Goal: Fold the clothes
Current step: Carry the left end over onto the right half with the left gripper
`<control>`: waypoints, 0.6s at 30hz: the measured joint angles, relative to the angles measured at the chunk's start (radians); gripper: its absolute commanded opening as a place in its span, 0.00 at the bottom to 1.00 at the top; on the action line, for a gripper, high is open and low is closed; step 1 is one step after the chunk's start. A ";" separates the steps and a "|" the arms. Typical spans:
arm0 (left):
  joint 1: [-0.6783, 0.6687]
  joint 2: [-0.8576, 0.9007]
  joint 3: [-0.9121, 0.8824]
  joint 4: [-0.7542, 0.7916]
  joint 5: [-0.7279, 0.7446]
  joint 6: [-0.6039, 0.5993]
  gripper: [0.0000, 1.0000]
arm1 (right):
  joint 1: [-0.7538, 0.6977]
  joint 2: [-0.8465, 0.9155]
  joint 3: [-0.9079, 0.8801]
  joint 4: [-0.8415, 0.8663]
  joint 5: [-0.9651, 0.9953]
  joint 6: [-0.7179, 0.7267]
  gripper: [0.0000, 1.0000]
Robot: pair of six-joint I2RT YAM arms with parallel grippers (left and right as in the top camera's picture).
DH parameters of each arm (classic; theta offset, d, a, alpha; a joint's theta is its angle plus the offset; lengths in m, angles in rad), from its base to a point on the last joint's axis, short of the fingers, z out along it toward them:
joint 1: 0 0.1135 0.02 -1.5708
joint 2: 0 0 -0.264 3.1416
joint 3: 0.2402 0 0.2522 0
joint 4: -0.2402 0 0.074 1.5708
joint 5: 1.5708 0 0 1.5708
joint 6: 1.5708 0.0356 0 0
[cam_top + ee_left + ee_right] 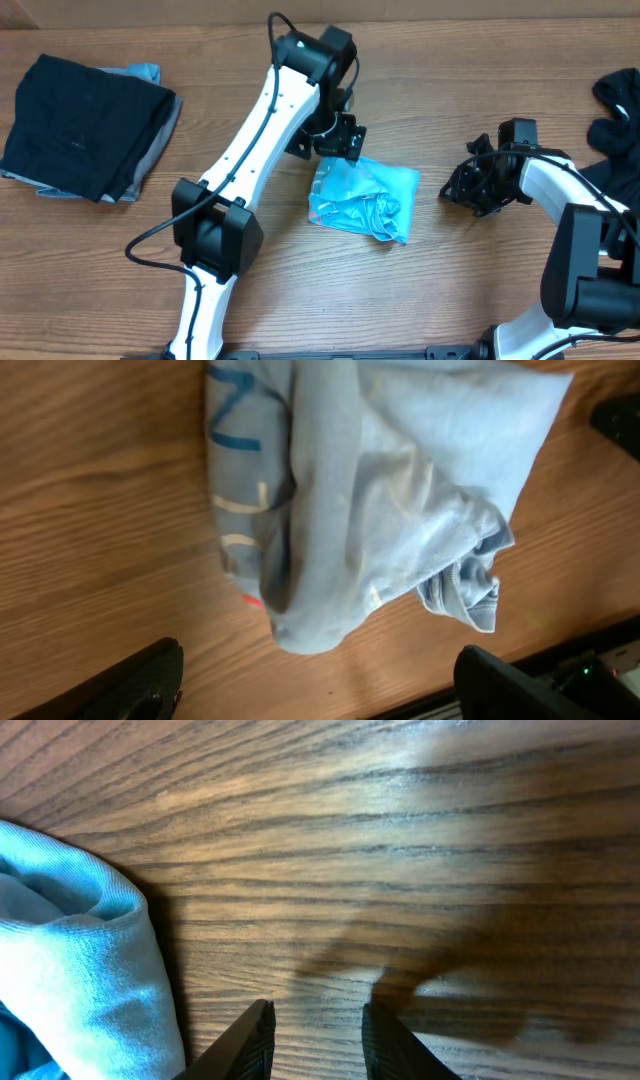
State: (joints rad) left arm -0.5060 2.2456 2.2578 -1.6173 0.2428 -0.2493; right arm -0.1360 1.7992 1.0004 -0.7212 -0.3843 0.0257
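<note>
Wood-grain tabletop (100, 260) fills every view we have. Across it the white left arm (265, 120) reaches from the near edge up to the middle, and the right arm (560, 185) bends in from the right side. At the far left we see a folded stack (85, 125), black on top with grey and light blue edges showing under it. More black clothes (618, 125) lie loose at the right edge, partly out of view. In the middle lies the light blue shirt (362, 198), gathered into a rumpled, roughly folded bundle with bits of print showing; it rests flat on the wood, held by nothing. We find the left gripper (320, 685) just over the shirt's far left corner, its jaws spread wide with nothing between them. We find the right gripper (315, 1045) low over bare wood to the right of the shirt, its jaws a little parted and empty, the shirt's edge just beside its fingers
</note>
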 measured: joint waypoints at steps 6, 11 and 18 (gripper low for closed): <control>-0.003 0.000 -0.113 0.048 0.008 -0.003 0.88 | 0.000 0.000 0.000 -0.005 0.000 0.000 0.33; -0.008 0.000 -0.167 0.108 0.008 0.000 0.60 | 0.000 0.000 0.000 -0.005 0.001 0.000 0.33; -0.016 0.000 -0.176 0.114 0.012 0.001 0.45 | 0.000 0.000 0.000 -0.007 0.022 0.000 0.33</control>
State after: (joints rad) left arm -0.5224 2.2456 2.0815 -1.5028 0.2546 -0.2485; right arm -0.1356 1.7992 1.0004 -0.7280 -0.3622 0.0261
